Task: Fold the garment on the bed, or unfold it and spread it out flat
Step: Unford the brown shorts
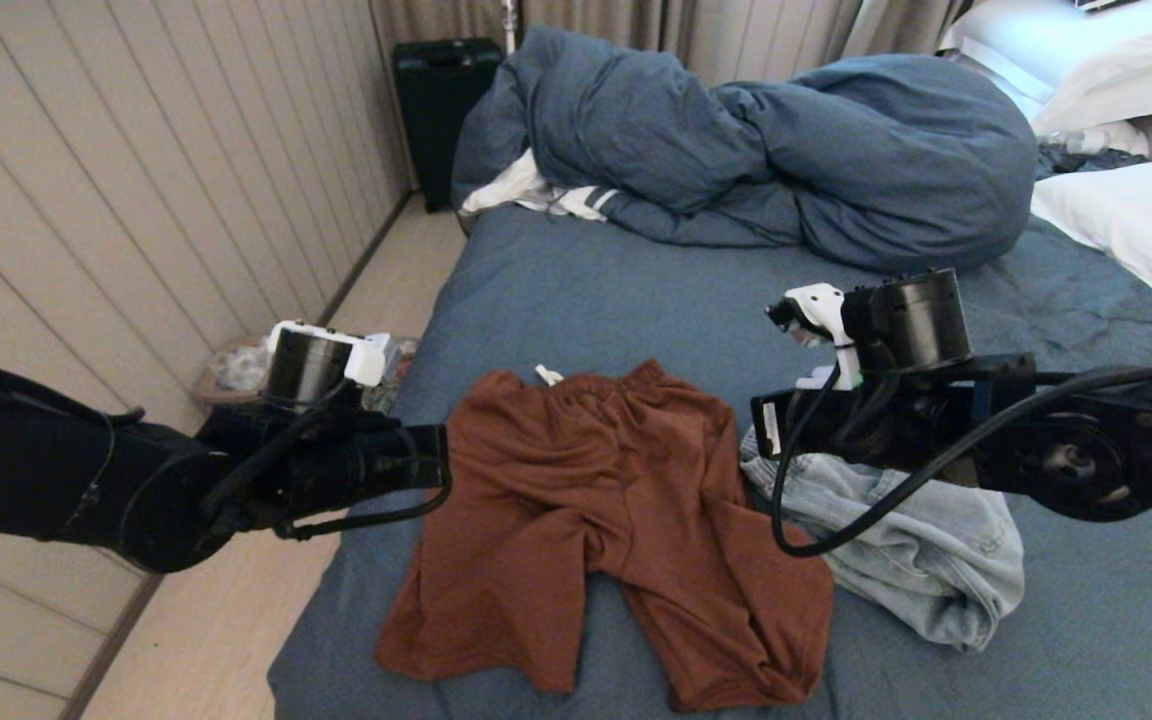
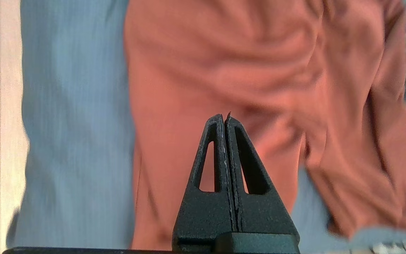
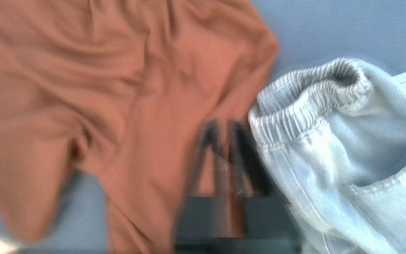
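Rust shorts (image 1: 606,520) lie flat on the bed (image 1: 556,290), waistband far, legs near, between the left gripper (image 2: 225,118) and right gripper (image 3: 224,130), both with jaws closed and empty above its side edges.

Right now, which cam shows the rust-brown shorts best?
Head view: the whole rust-brown shorts lie spread on the bed, waistband and both legs visible. The left wrist view shows only blurred close-up fabric; the right wrist view shows a blurred part beside light denim.
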